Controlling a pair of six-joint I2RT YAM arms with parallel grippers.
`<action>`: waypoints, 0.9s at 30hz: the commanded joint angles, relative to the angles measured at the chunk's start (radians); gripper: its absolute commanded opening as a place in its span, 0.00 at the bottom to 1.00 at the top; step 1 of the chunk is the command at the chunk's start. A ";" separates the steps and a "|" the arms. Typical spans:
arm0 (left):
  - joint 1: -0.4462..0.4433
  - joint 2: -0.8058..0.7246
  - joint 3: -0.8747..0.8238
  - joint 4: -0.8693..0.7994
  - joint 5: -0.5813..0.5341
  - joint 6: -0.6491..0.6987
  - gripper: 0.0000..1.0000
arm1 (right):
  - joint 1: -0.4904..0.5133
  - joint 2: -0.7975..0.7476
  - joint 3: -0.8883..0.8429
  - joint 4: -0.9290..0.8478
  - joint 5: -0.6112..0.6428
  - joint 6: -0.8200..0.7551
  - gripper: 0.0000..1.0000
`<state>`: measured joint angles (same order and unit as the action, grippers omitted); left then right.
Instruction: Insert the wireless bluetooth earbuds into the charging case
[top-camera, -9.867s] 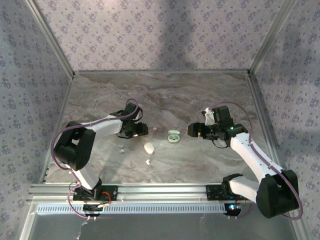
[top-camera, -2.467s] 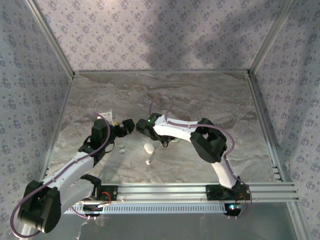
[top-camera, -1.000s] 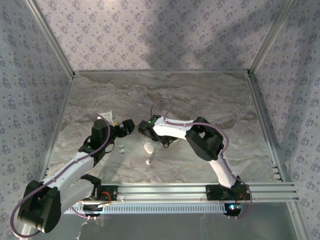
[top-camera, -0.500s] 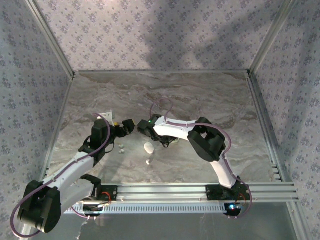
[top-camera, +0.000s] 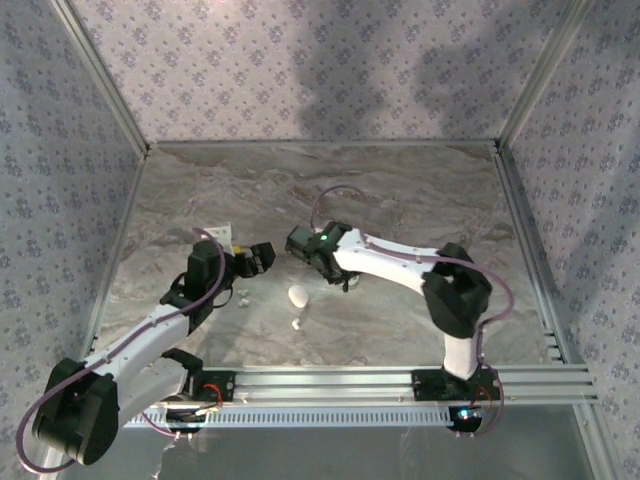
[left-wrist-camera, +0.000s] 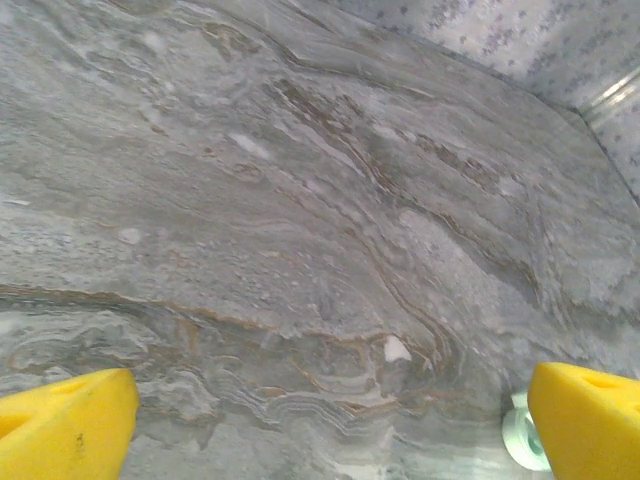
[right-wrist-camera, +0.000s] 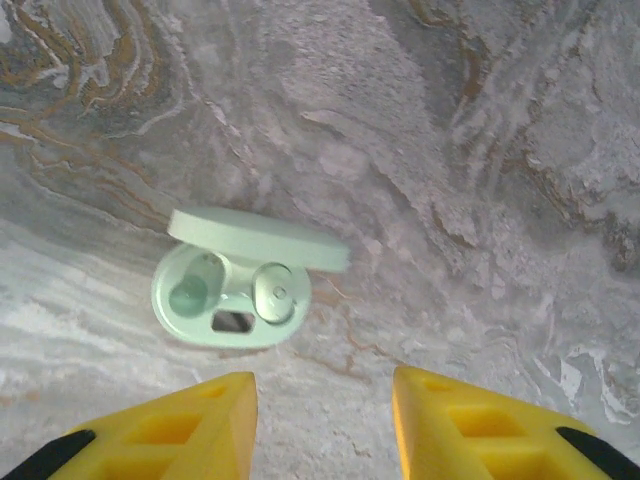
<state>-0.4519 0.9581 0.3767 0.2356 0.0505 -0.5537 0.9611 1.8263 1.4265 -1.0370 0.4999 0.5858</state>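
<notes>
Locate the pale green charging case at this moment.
In the right wrist view, the charging case lies with its lid open on the marble table, just ahead of the open right gripper and touching neither finger.

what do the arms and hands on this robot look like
The left arm and right arm have white links, bulky black joints and looping purple cables. A green light glows near the right wrist. The left hand and right hand have blocky yellow fingers.
</notes>
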 joint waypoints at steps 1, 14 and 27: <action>-0.051 0.016 0.033 0.031 -0.005 0.057 1.00 | -0.030 -0.145 -0.096 0.091 -0.078 -0.009 0.46; -0.301 0.193 0.141 0.056 0.010 0.228 1.00 | -0.447 -0.772 -0.645 0.464 -0.604 -0.050 0.75; -0.384 0.276 0.199 0.037 -0.034 0.268 1.00 | -0.676 -0.863 -0.752 0.492 -0.853 -0.076 0.97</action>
<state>-0.8326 1.2400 0.5457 0.2630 0.0456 -0.3065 0.2874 0.9627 0.6678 -0.5613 -0.2852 0.5266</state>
